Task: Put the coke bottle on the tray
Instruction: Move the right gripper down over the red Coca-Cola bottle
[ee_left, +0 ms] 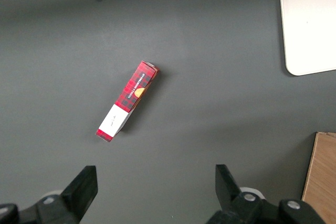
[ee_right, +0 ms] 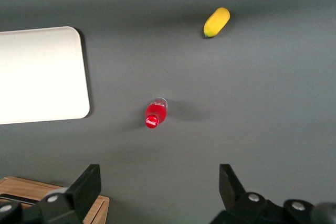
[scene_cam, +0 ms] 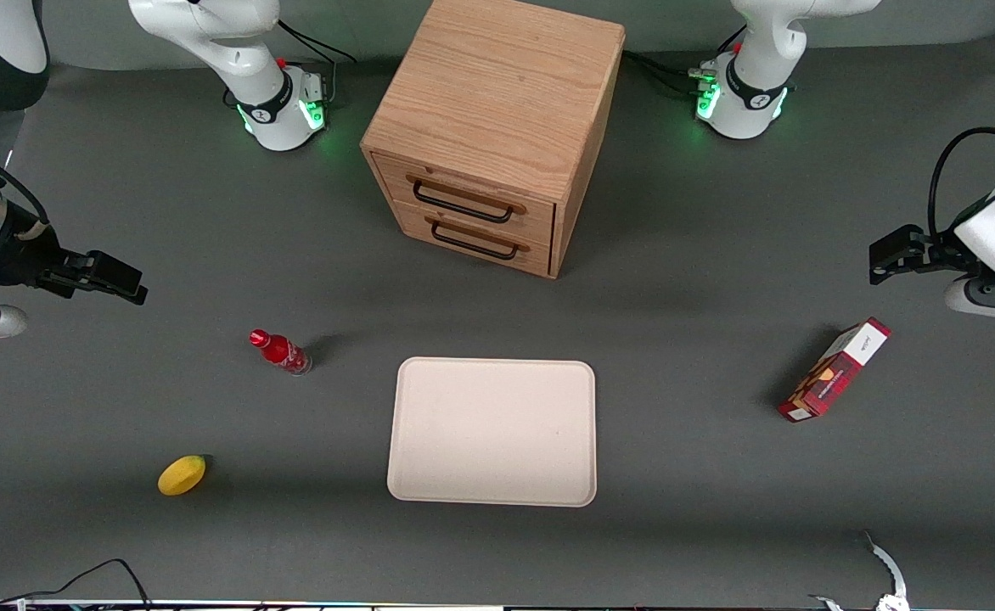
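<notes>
Bottle (scene_cam: 280, 351) upright on grey table (scene_cam: 209, 221), red cap up, clear base on the surface; apart from tray (scene_cam: 492, 431), toward working arm's end. Same bottle (ee_right: 155, 114) seen from above in wrist view, cap facing the camera, free of any grip. Tray flat, cream, nothing on it, nearer the front camera than cabinet (scene_cam: 494, 127); corner of it also in wrist view (ee_right: 42, 74) and in the parked arm's view (ee_left: 310, 22). Gripper (scene_cam: 98, 276) at working arm's end, raised above table, well apart from bottle, farther from front camera than bottle. Fingers (ee_right: 84, 187) spread wide, nothing between them; bottle framed in the gap from above, well below. Lemon-like yellow fruit (scene_cam: 182, 474) on table, nearer front camera than bottle, well apart from it; also visible from the wrist (ee_right: 216, 22). Cabinet wooden, two drawers shut, dark handles facing the front camera; an edge of it in wrist view (ee_right: 31, 192). Box (scene_cam: 834, 370), red and white, lying flat toward parked arm's end, well apart from tray; again in parked arm's view (ee_left: 127, 100), tilted diagonally.
</notes>
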Tool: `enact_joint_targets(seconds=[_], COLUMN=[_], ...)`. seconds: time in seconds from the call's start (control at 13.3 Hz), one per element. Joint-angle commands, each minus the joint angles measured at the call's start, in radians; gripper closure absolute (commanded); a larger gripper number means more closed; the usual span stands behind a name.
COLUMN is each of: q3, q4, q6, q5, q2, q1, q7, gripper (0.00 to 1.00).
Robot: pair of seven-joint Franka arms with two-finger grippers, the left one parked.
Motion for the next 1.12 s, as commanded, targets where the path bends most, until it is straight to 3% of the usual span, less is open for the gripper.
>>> enact_joint_targets(seconds=[0.0,0.53,0.67,1.05], q3=[-0.029,-0.030,-0.029,-0.023], q4=[0.054,0.063,0.051,-0.029], q6=[-0.043,-0.036,0.004,0.156], q5=[0.008,0.044,0.079,0.067], q2=[0.015,0.055,0.085,0.183], q1=[0.022,0.025,0.022,0.043], q7=[0.008,0.010,0.005,0.005], gripper=[0.00,0.00,0.00,0.01])
